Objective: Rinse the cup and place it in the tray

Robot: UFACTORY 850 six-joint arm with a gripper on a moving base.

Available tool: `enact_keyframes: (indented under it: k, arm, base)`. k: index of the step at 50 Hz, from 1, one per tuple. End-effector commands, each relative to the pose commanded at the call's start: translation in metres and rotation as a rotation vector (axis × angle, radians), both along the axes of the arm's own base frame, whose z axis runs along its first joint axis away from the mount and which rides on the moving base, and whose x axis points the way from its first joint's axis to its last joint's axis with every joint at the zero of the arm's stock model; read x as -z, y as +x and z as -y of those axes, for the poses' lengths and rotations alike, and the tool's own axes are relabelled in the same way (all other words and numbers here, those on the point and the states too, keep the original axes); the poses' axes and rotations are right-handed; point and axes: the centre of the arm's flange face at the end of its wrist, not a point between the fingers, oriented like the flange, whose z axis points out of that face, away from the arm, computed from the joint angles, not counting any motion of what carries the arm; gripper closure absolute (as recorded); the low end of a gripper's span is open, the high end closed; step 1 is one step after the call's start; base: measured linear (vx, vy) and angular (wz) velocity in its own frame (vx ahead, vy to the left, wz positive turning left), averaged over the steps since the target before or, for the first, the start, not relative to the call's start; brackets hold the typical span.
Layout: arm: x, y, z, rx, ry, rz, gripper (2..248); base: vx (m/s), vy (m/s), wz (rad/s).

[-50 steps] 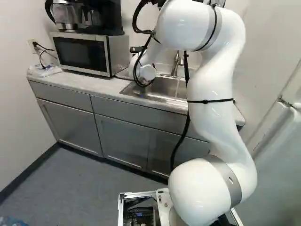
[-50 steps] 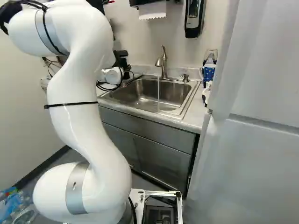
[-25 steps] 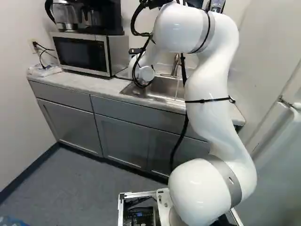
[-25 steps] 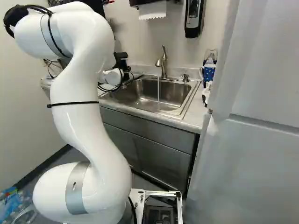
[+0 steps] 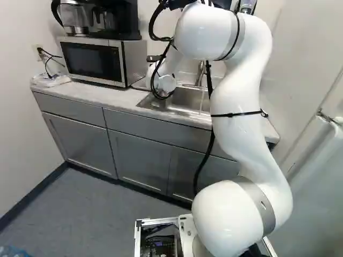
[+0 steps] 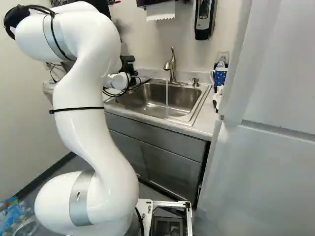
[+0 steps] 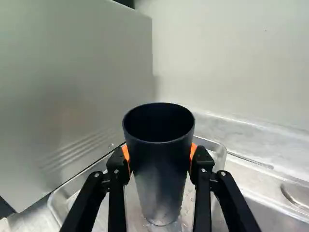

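Two orange pads (image 7: 126, 152) of the gripper (image 7: 160, 157) press on the dark cup (image 7: 159, 162) from opposite sides, so the fingers are clamped on it, held apart by its width. The cup lies directly between them, upright, its mouth up and its sides narrowing toward the bottom; the pads grip it below the lip. Its lower end is over the inside of the metal tray (image 7: 222, 153); whether it bears on the tray's floor I cannot tell. Small drops of water show inside the tray, near the cup.

Just beside the tray on one side is the microwave (image 5: 94, 61), with the coffee maker (image 5: 120, 21) on top of it. On the tray's other side is the sink (image 6: 142, 98). Farther from the tray, at the sink's back edge, rises the faucet (image 6: 170, 64), and a thin stream of water (image 6: 167, 101) falls from it into the basin. Past the sink, well apart from the tray, a blue patterned mug (image 6: 220, 75) shows near the wall.
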Motion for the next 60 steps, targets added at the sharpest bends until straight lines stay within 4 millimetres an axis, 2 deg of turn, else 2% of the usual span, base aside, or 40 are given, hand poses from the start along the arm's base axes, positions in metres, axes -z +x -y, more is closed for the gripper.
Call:
enact_keyframes:
  k: [4, 5, 9, 10, 15, 16, 20, 21, 31, 60]
  arm:
    - [0.0, 0.0, 0.0, 0.0, 0.0, 0.0, 125]
    - [0.0, 0.0, 0.0, 0.0, 0.0, 0.0, 107]
    - [0.0, 0.0, 0.0, 0.0, 0.0, 0.0, 107]
    - [0.0, 0.0, 0.0, 0.0, 0.0, 0.0, 74]
    - [0.0, 0.0, 0.0, 0.0, 0.0, 0.0, 74]
    - [0.0, 0.0, 0.0, 0.0, 0.0, 0.0, 40]
    - [0.0, 0.0, 0.0, 0.0, 0.0, 0.0, 40]
    - [0.0, 0.0, 0.0, 0.0, 0.0, 0.0, 6]
    - [-0.004, 0.0, 0.0, 0.0, 0.002, 0.007, 3]
    - [-0.037, -0.001, 0.0, 0.0, 0.012, 0.054, 3]
  base:
    - [0.0, 0.0, 0.0]
    - [0.0, 0.0, 0.0]
    - [0.0, 0.0, 0.0]
    - [0.0, 0.0, 0.0]
    - [0.0, 0.0, 0.0]
    - [0.0, 0.0, 0.0]
    - [0.0, 0.0, 0.0]
    - [0.0, 0.0, 0.0]
    - [0.0, 0.0, 0.0]
    - [0.0, 0.0, 0.0]
